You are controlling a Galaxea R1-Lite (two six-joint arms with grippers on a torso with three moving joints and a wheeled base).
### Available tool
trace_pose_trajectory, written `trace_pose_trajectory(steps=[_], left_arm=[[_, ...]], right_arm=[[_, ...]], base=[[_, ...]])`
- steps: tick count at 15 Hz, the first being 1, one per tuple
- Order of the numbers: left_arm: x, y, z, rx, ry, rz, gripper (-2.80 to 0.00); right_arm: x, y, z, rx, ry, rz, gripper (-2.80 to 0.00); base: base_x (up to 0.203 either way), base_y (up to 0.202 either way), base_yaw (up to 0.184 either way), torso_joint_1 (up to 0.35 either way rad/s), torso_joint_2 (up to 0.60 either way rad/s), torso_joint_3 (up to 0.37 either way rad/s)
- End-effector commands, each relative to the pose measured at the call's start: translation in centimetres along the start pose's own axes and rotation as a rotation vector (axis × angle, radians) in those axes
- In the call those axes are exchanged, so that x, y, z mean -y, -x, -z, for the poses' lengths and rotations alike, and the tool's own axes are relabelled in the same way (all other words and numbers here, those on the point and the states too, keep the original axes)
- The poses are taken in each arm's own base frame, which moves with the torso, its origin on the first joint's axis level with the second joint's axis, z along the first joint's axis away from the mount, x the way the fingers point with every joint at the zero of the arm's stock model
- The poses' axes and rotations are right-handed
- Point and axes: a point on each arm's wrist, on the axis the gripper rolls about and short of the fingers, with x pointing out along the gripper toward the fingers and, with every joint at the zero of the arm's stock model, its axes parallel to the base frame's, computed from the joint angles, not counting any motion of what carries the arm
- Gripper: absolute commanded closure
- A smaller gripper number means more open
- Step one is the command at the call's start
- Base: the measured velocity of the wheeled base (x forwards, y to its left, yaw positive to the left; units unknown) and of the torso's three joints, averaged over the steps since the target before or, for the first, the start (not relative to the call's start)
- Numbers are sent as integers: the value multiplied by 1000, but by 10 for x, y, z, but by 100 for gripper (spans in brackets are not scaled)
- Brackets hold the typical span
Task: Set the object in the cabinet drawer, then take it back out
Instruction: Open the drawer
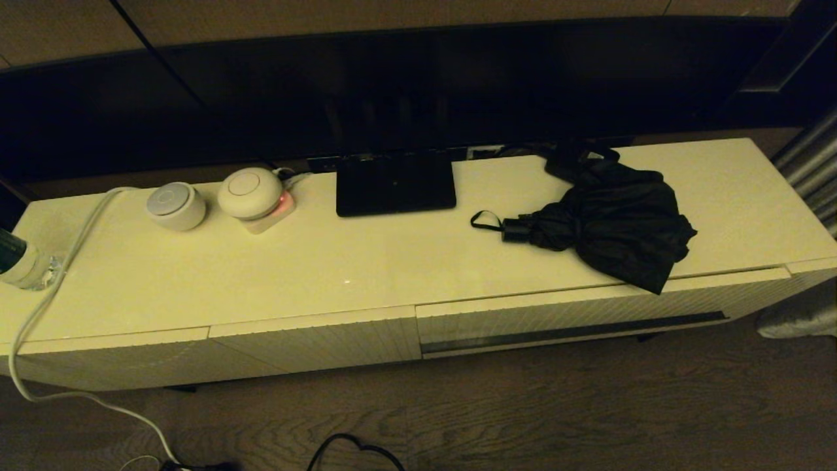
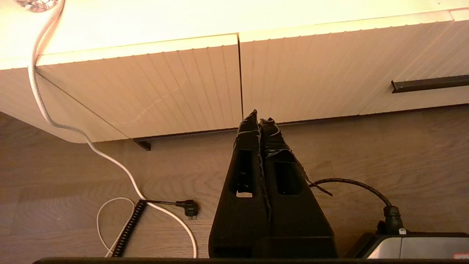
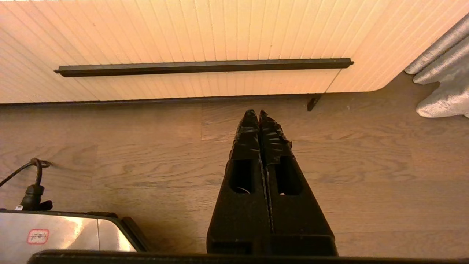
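The black folding umbrella [image 1: 611, 222] lies on the cabinet top at the right, its baggy fabric overhanging the front edge and its handle and strap loop pointing left. Below it the cabinet drawer [image 1: 575, 314] is pushed in, its ribbed cream front showing the long dark slot [image 3: 203, 66]. Neither arm shows in the head view. My left gripper [image 2: 259, 119] is shut and empty, low over the floor in front of the narrower ribbed panels. My right gripper [image 3: 255, 114] is shut and empty too, above the wooden floor before the drawer front [image 3: 220, 33].
On the cabinet top stand a flat black stand base [image 1: 395, 185], two round white devices [image 1: 175, 205] [image 1: 250, 191] and a bottle [image 1: 23, 261] at the left edge. A white cable [image 2: 73, 128] hangs to the floor. Grey curtains [image 3: 441, 88] hang at the right.
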Motion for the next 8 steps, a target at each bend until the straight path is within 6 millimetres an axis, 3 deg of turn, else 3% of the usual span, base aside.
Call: trace_pose_trajectory(steps=[1, 3, 7, 8], left_arm=[[0, 0, 1, -3, 0, -1, 0], [0, 0, 1, -3, 0, -1, 0], [0, 0, 1, -3, 0, -1, 0], [0, 0, 1, -4, 0, -1, 0]], right_arm=[[0, 0, 0, -4, 7, 3, 0], [0, 3, -8, 15, 8, 0, 0], [-1, 23, -63, 54, 8, -28, 0], [-2, 21, -75, 17, 15, -51, 0]], base=[[0, 0, 0, 0, 0, 0], [0, 0, 0, 0, 0, 0], [0, 0, 0, 0, 0, 0], [0, 0, 0, 0, 0, 0]])
